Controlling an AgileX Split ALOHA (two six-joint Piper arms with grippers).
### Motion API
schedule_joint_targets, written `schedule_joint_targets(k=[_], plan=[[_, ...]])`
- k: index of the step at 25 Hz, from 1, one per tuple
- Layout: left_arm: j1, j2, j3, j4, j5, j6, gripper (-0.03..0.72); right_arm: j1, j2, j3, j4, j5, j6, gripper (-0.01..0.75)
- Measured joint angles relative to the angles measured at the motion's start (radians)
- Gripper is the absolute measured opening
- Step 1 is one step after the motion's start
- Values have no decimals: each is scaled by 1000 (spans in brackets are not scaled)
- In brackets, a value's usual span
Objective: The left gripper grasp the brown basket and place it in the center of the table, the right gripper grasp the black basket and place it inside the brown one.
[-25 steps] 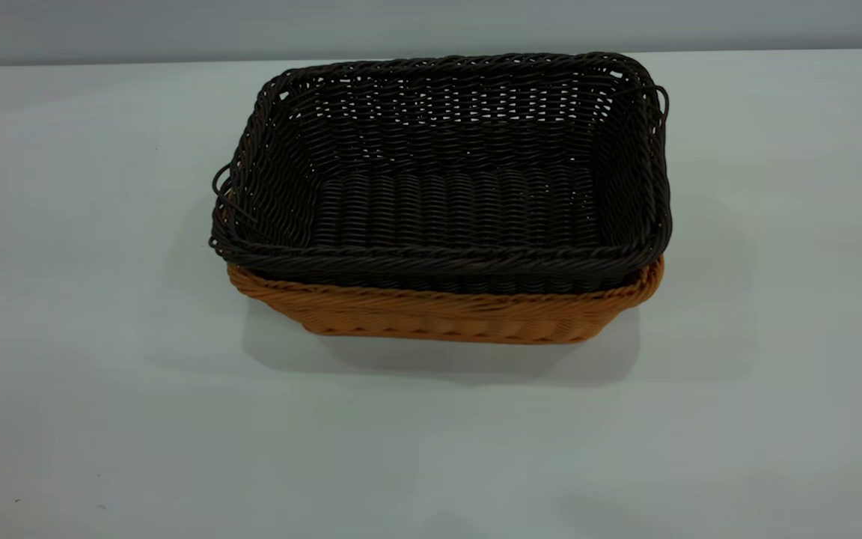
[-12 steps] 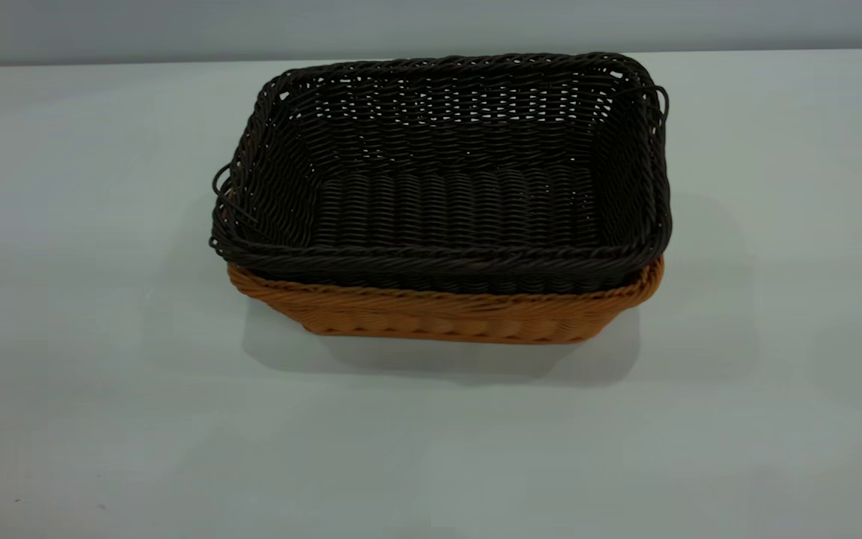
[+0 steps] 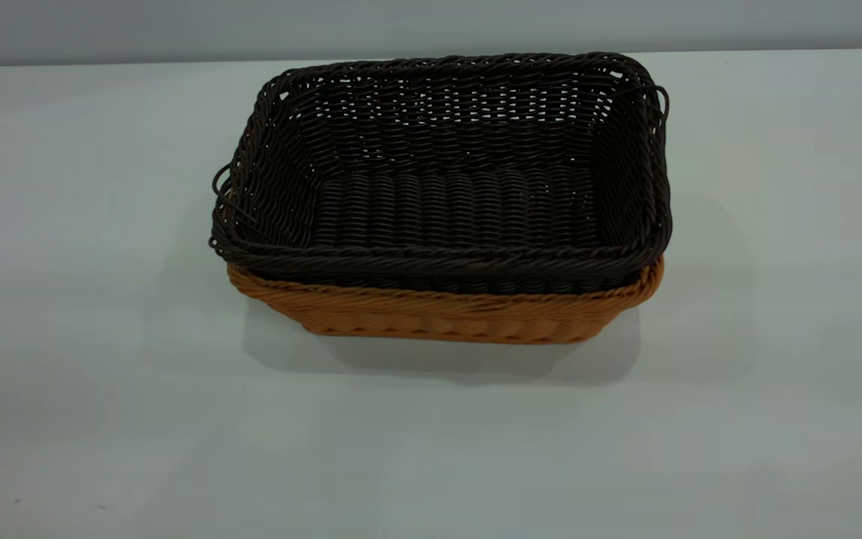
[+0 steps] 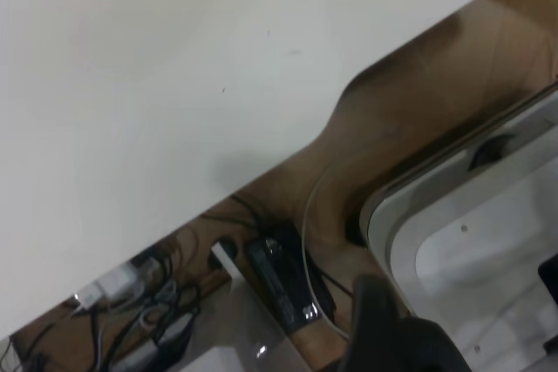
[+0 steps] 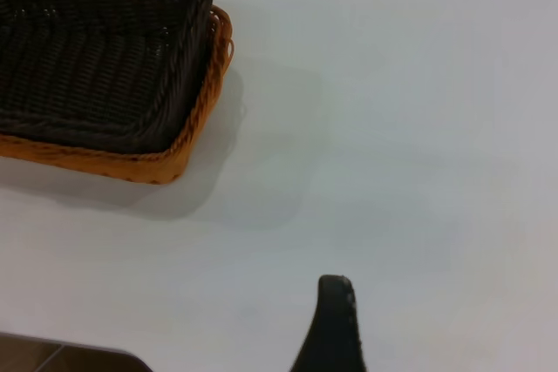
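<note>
The black basket [image 3: 446, 172] sits nested inside the brown basket [image 3: 446, 314] at the middle of the table [image 3: 72, 337], its dark rim a little above the orange-tan one. The right wrist view shows both, black basket [image 5: 96, 50] in brown basket [image 5: 187, 141], well away from my right gripper [image 5: 418, 328]. One dark finger [image 5: 336, 320] shows over bare table, nothing against its pad. My left gripper [image 4: 462, 285] hangs past the table's edge [image 4: 261, 172] over the floor, holding nothing. Neither arm appears in the exterior view.
In the left wrist view, cables and a power strip [image 4: 279, 280] lie on the brown floor below the table edge, beside a grey-white base plate [image 4: 471, 241]. Bare table surrounds the stacked baskets on all sides.
</note>
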Motion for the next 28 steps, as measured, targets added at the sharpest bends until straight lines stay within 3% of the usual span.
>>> schedule_joint_targets(k=[11, 16, 21, 25, 28], plan=[[17, -161, 3, -5, 10, 0, 478, -14, 0, 0, 1, 0, 0, 550], [221, -174, 3, -7, 11, 1, 478, -153, -21, 0, 1, 0, 0, 550], [440, -278, 3, -5, 13, 1, 478, -162, -89, 0, -1, 2, 0, 550], [515, -409, 3, -5, 19, 1, 478, -163, -89, 0, -1, 2, 0, 550], [522, -513, 3, -5, 27, 1, 478, -163, -89, 0, -1, 2, 0, 550]])
